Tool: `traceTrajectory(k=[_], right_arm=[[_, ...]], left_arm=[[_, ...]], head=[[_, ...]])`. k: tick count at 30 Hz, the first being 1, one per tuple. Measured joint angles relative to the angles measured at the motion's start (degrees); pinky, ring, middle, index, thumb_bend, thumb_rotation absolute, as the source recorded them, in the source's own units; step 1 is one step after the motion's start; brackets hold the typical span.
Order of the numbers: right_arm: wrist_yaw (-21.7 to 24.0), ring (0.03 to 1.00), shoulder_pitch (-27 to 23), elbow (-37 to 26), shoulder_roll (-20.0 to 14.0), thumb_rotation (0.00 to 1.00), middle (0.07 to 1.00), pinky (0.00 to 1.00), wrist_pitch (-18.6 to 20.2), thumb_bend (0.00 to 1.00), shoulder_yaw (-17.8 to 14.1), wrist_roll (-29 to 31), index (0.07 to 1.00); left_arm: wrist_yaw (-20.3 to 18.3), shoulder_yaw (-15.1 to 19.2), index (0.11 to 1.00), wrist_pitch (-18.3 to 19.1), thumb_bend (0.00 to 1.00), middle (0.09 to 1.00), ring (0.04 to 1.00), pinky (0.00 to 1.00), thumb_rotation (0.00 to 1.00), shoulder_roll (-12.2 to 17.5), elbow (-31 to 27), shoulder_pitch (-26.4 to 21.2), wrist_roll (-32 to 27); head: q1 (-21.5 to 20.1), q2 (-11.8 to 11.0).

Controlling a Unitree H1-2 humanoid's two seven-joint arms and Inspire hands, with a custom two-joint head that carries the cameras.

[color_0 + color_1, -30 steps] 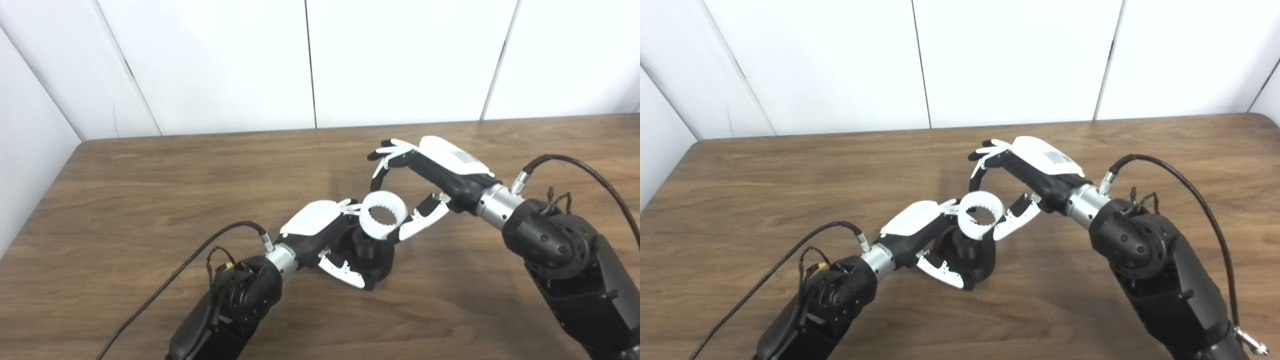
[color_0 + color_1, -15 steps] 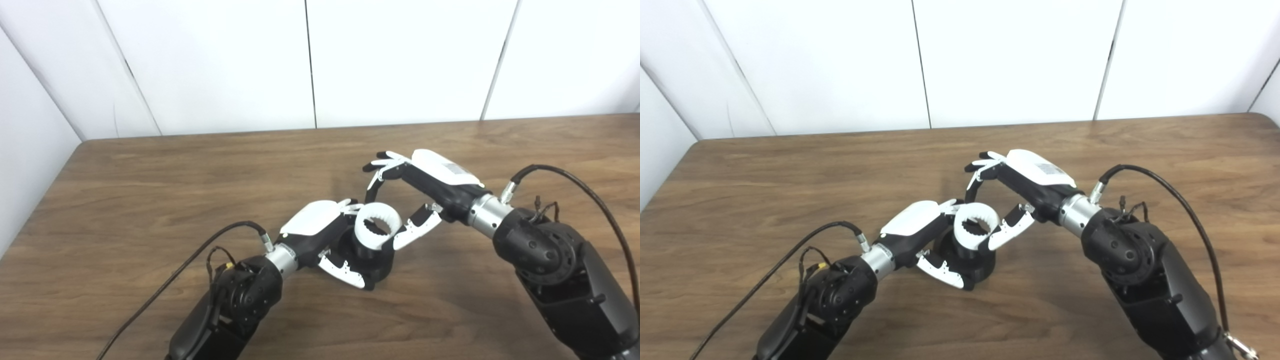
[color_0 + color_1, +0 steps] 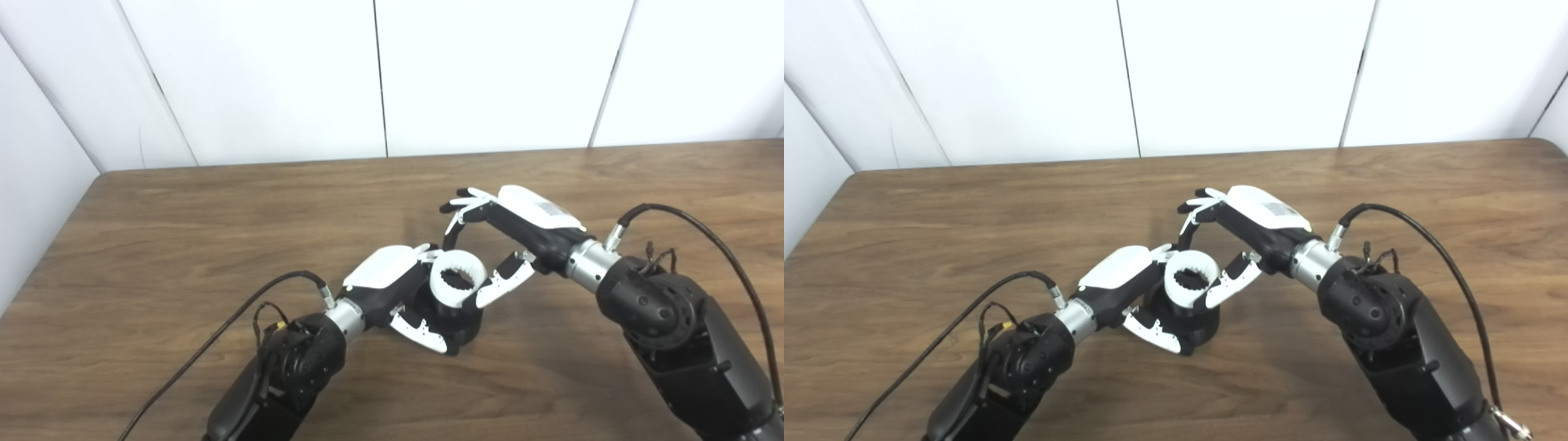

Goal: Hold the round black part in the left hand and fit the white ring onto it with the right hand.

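The round black part [image 3: 460, 318] stands on the wooden table [image 3: 184, 245] at the centre, and my left hand [image 3: 401, 291] is shut on it from the left. My right hand [image 3: 490, 245] comes in from the right and is shut on the white toothed ring [image 3: 458, 281], pinching it between thumb and fingers. The ring sits right on top of the black part, around its raised centre; how deep it sits is hidden. The same scene shows in the right eye view, with the ring [image 3: 1191, 282] over the black part [image 3: 1195, 321].
Black cables run from both wrists, one [image 3: 233, 324] across the table at the left and one [image 3: 704, 226] arching at the right. White wall panels [image 3: 380, 73] stand behind the table's far edge.
My right hand has moved down and to the left with the white ring, lowering it from above the black part onto its top. My left hand and the black part have stayed still.
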Motion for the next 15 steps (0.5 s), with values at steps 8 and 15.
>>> traceTrajectory(k=[8, 15], right_arm=[[0.0, 0.964, -0.1, 1.5, 0.1, 0.22, 0.873, 0.88, -0.2, 0.87, 0.0, 0.0, 0.579], [0.0, 0.969, -0.1, 1.9, 0.3, 0.24, 0.875, 0.89, -1.2, 0.87, 0.0, 0.0, 0.587]], left_arm=[[0.0, 0.0, 0.706, 0.0, 0.91, 0.936, 0.982, 0.88, 0.33, 0.0, 0.0, 0.0, 0.0], [0.0, 0.0, 0.711, 0.0, 0.90, 0.938, 0.989, 0.89, 0.34, 0.0, 0.0, 0.0, 0.0]], head=[[0.0, 0.1], [0.0, 0.1]])
